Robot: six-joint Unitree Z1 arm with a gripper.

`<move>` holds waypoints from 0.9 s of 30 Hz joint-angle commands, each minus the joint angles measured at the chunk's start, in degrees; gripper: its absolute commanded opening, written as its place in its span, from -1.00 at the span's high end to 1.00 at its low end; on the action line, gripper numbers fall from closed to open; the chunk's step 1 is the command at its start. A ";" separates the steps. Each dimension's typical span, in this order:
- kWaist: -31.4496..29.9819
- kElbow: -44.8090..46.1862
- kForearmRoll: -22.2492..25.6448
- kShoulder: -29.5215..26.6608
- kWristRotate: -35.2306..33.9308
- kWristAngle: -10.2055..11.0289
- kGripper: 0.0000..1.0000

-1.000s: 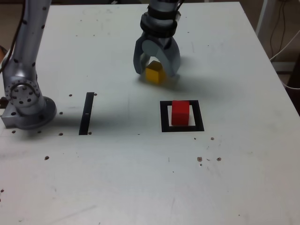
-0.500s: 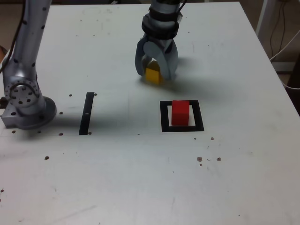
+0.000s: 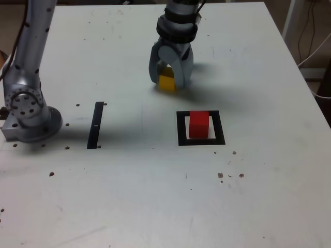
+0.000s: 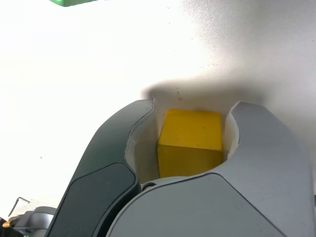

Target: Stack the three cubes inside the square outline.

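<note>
Tool: I see the tool (image 3: pixel 169 82) low at the counter (image 3: pixel 124 196), in the upper middle of the exterior view; its jaws are closed on the yellow cube (image 4: pixel 191 136).
Yellow cube: it sits between the two curved fingers, with one finger at each side; I cannot tell if its underside touches the counter.
Red cube: the red cube (image 3: pixel 199 124) stands inside the square outline (image 3: pixel 219 127), with white surface showing around it; nothing is on top of it.
Green cube: in the wrist view I see only a small part of the green cube (image 4: pixel 71 2), cut by the picture edge, apart from the tool.
Black strip: the straight black strip (image 3: pixel 95 125) lies flat on the counter, toward the exterior view's left from the outline and well apart from it.
Arm: the base (image 3: pixel 32 121) of the arm stands at the exterior view's left.
</note>
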 commanded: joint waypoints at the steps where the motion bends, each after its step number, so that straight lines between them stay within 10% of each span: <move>1: -0.17 -0.13 0.37 -0.53 -0.38 0.12 0.23; 27: -16.92 -12.60 19.26 -6.11 -27.76 -3.57 0.23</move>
